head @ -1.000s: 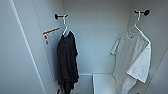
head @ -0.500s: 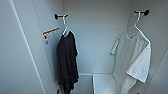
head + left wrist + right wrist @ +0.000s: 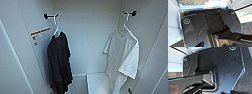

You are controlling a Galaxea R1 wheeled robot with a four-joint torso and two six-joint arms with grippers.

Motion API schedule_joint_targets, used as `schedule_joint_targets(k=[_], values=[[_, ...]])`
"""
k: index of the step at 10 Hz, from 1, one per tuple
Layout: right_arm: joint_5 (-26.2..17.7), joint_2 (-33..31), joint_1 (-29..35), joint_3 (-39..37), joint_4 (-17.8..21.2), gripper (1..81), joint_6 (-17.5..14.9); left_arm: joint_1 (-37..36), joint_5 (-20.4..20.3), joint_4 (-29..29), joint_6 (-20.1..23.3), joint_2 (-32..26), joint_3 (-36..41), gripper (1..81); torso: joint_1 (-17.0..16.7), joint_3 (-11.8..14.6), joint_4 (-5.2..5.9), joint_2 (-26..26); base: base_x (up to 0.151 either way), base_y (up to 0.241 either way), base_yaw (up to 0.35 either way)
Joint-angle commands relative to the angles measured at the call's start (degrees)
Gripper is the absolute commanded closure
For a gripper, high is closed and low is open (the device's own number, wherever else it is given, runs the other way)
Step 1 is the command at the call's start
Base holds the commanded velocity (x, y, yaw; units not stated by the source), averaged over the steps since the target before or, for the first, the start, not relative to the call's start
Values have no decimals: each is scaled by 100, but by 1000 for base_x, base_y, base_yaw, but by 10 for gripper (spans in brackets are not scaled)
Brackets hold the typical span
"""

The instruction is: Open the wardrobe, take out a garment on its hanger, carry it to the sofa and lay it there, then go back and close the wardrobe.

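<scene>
Neither pincer's fingers can be made out in the wrist views, so whether they are spread or pressed together cannot be told. In the head view the wardrobe (image 3: 87, 37) stands open with its white interior exposed; the garment (image 3: 122, 57), a white short-sleeved shirt, hangs on its hanger (image 3: 127, 26) from a black hook (image 3: 130, 13) on the right inner wall. On the left inner wall a black shirt (image 3: 59, 65) hangs from a second black hook (image 3: 50, 16), with a label (image 3: 40, 36) just beside it.
</scene>
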Motion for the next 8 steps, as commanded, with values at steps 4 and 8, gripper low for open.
schedule_joint_targets(k=[4,8], values=[[-329,29,221,57,13,10,-23,-256,279,-82,28,-45,14,10,-1,0,-435,0,0,0,0],[-329,37,212,57,13,10,-23,-326,279,-73,2,-62,23,10,-1,0,-612,0,0,0,0]])
